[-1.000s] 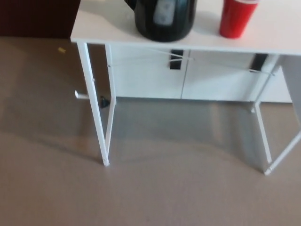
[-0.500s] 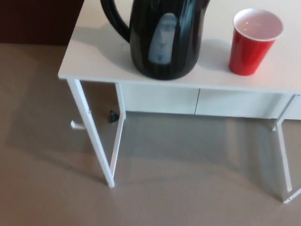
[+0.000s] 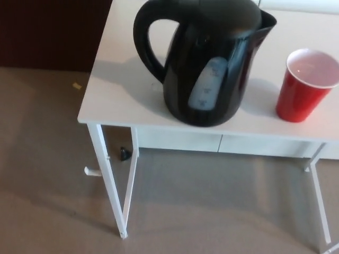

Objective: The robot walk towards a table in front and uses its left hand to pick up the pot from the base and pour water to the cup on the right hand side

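A white table was shown from above, filling the upper half of the view from 9 o'clock round to 3 o'clock, with a brown floor spread below it. The table's front left leg was seen running down towards 7 o'clock. A black kettle was seen standing upright near the middle of the tabletop, its looped handle turned to 9 o'clock and its spout towards 2 o'clock; whether a separate base lay beneath it could not be made out. A red cup, upright and apparently empty, was set at 3 o'clock of the kettle, near it but not touching.

Neither hand was in view, so nothing could be told of how the fingers stood. The step in hand was judged to be the approach, with the grasp not yet begun. For that step to be done well, the body would best be brought square to the table edge and close enough that the handle could be met by the left hand from 9 o'clock. The handle should be wrapped fully before any lift, and the kettle raised straight up. The short gap to the cup was judged a risk: a wide swing of the kettle's body could knock the light cup over.
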`<state>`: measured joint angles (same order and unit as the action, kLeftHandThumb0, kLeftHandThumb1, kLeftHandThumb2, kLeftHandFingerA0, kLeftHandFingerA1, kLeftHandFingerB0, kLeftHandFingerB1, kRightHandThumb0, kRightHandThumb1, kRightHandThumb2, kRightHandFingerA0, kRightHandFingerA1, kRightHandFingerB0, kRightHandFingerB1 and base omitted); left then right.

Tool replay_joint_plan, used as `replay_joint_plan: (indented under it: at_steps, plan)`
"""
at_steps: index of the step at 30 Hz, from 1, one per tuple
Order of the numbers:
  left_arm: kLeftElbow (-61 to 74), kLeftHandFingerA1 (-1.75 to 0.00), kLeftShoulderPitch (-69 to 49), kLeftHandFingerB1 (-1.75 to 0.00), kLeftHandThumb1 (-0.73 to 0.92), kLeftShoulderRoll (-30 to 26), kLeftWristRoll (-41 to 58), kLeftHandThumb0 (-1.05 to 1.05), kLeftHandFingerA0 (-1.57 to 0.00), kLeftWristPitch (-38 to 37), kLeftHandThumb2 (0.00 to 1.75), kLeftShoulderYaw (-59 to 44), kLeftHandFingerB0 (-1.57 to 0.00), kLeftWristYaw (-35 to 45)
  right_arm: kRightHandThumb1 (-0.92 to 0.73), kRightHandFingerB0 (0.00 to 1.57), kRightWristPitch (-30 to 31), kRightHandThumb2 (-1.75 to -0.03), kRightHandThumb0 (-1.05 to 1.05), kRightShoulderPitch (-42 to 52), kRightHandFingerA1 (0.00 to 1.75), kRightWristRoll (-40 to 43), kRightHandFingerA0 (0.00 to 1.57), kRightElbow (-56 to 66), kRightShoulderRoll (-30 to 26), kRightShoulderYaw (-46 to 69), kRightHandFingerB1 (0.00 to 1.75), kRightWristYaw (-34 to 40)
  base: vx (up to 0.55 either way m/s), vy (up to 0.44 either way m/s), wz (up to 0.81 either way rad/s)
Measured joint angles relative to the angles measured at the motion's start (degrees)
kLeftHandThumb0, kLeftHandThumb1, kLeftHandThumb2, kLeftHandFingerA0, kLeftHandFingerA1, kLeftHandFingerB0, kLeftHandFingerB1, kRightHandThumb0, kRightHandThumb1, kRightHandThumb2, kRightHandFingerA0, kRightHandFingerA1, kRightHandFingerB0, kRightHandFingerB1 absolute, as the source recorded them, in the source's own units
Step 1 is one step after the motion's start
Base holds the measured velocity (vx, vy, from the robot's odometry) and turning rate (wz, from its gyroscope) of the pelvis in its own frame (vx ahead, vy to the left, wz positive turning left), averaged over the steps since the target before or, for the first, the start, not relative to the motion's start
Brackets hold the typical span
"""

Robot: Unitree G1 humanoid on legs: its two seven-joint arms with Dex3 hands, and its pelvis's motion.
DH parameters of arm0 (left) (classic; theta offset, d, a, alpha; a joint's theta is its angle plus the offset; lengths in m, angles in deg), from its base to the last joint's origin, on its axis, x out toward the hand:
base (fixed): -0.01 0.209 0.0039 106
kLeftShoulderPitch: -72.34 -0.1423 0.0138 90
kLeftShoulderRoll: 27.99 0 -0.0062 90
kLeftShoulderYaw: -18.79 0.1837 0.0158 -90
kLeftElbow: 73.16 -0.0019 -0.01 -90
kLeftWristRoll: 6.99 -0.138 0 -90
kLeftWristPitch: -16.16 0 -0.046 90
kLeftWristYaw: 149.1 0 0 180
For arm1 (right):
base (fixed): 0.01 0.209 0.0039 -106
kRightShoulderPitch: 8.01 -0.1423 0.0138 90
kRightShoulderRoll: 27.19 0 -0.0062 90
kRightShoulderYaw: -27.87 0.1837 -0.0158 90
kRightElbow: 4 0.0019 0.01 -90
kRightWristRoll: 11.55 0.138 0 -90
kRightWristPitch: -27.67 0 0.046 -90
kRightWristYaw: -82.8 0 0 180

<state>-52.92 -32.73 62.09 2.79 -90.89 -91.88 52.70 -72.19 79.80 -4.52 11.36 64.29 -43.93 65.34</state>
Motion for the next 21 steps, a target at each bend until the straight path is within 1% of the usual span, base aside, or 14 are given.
replay_joint_plan:
  at_steps: [2,4,7,8,12,13,14,15,18,19,21]
  plan:
    - [-0.05,-0.41,-0.12,-0.38,0.51,-0.01,-0.05,-0.25,-0.62,-0.09,0.56,0.08,-0.51,-0.05,-0.26,0.56,0.02,-0.56,-0.39,-0.04,0.79,0.0,0.77,-0.04,0.06,0.03,0.63,-0.01,0.02,-0.156,0.06]
    - [-0.12,-0.42,-0.2,-0.38,0.51,0.09,-0.08,-0.24,-0.63,-0.23,0.56,0.21,-0.51,-0.16,-0.27,0.57,0.07,-0.56,-0.42,-0.21,0.79,-0.02,0.75,-0.1,0.38,0.0,0.63,-0.07,0.15,0.001,0.45]
    - [-0.14,-0.42,-0.13,-0.38,0.51,0.5,-0.14,-0.26,-0.63,-0.28,0.56,0.41,-0.52,-0.11,-0.27,0.54,0.03,-0.57,-0.36,-0.29,0.76,-0.03,0.75,-0.04,-0.36,0.0,0.61,-0.01,0.09,-0.097,0.0]
    - [-0.13,-0.41,-0.1,-0.38,0.51,0.56,-0.16,-0.26,-0.61,-0.3,0.55,0.49,-0.51,-0.11,-0.28,0.53,0.03,-0.58,-0.37,-0.3,0.78,-0.03,0.73,-0.04,-0.4,0.0,0.62,-0.01,0.05,-0.081,0.0]
    - [0.18,-0.41,-0.26,-0.38,0.51,0.56,-0.17,-0.26,-0.62,-0.33,0.55,0.71,-0.5,-0.14,-0.26,0.55,0.02,-0.55,-0.39,-0.32,0.77,-0.05,0.75,-0.04,-0.4,-0.11,0.62,-0.15,0.04,0.034,-0.06]
    - [0.18,-0.41,-0.28,-0.38,0.5,0.56,-0.17,-0.28,-0.64,-0.33,0.55,0.73,-0.51,-0.14,-0.19,0.52,0.02,-0.7,-0.46,-0.33,0.8,-0.05,0.7,-0.04,-0.4,-0.13,0.67,-0.16,0.06,0.11,-0.08]
    - [0.14,-0.41,-0.26,-0.38,0.5,0.56,-0.17,-0.28,-0.64,-0.33,0.55,0.76,-0.51,-0.13,-0.19,0.52,0.02,-0.7,-0.46,-0.37,0.8,-0.07,0.7,-0.04,-0.4,-0.16,0.67,-0.16,0.05,0.144,-0.04]
    - [0.11,-0.41,-0.26,-0.38,0.5,0.56,-0.17,-0.28,-0.65,-0.33,0.56,0.79,-0.52,-0.14,-0.27,0.54,0.02,-0.55,-0.42,-0.38,0.78,-0.08,0.73,-0.04,-0.41,-0.2,0.62,-0.16,0.07,0.207,-0.09]
    - [-0.02,-0.42,-0.14,-0.38,0.5,0.68,-0.26,-0.27,-0.65,-0.32,0.55,1.0,-0.53,-0.21,-0.27,0.53,0.03,-0.57,-0.38,-0.46,0.78,-0.14,0.73,-0.04,-0.21,-0.5,0.62,-0.15,0.12,0.278,-0.18]
    - [0.07,-0.42,-0.04,-0.38,0.51,0.16,-0.24,-0.27,-0.64,-0.35,0.55,0.91,-0.52,-0.35,-0.28,0.54,0.03,-0.56,-0.43,-0.6,0.77,-0.14,0.75,-0.03,-0.03,-0.57,0.61,-0.19,0.1,0.193,0.08]
    - [0.04,-0.42,-0.01,-0.38,0.5,-0.19,-0.22,-0.28,-0.66,-0.39,0.55,0.79,-0.52,-0.48,-0.29,0.56,0.04,-0.57,-0.44,-0.61,0.78,-0.16,0.76,-0.05,0.02,-0.68,0.62,-0.15,0.07,0.133,0.01]
